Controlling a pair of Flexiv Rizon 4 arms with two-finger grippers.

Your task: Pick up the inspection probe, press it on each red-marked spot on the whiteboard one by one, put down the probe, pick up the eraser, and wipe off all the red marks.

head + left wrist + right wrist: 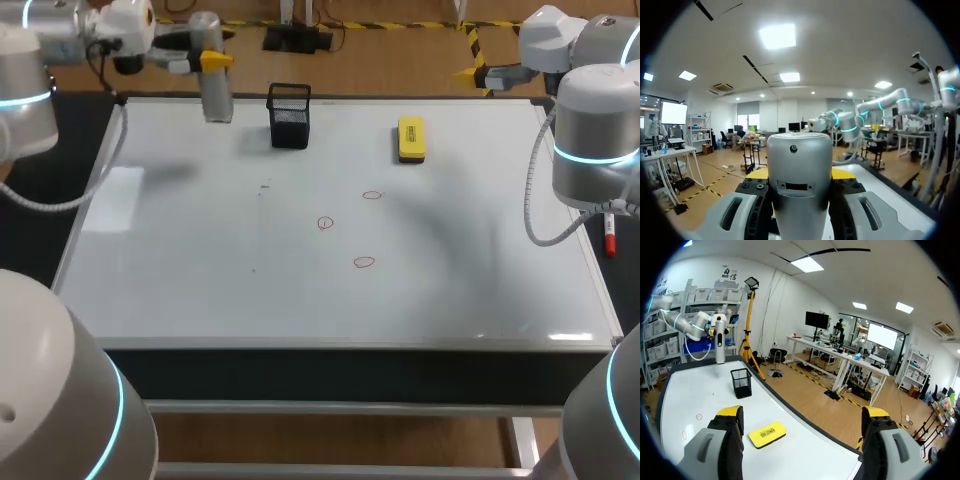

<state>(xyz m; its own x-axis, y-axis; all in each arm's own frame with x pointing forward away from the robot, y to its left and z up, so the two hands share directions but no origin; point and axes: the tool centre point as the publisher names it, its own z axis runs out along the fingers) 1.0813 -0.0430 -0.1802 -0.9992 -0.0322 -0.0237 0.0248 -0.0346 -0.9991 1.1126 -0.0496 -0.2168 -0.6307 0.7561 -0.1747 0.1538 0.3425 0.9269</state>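
The inspection probe [216, 85], a silver cylinder, hangs upright above the whiteboard's [200, 270] far left corner, with my left gripper [214, 60] shut on it. In the left wrist view the probe [800, 185] fills the gap between the fingers of my left gripper [800, 173]. Three red circles [372, 195] [325, 223] [364, 262] are drawn mid-board. The yellow eraser [411, 139] lies at the far right of the board; it shows as the eraser [767, 434] ahead of my right gripper [802, 412], which is open and empty. My right gripper [482, 72] hovers beyond the board's far right corner.
A black mesh holder [289, 115] stands near the board's far edge, between probe and eraser, and shows as the holder [741, 382] in the right wrist view. A red marker pen [609, 235] lies off the board's right edge. My right arm's elbow [595, 140] rises over that edge.
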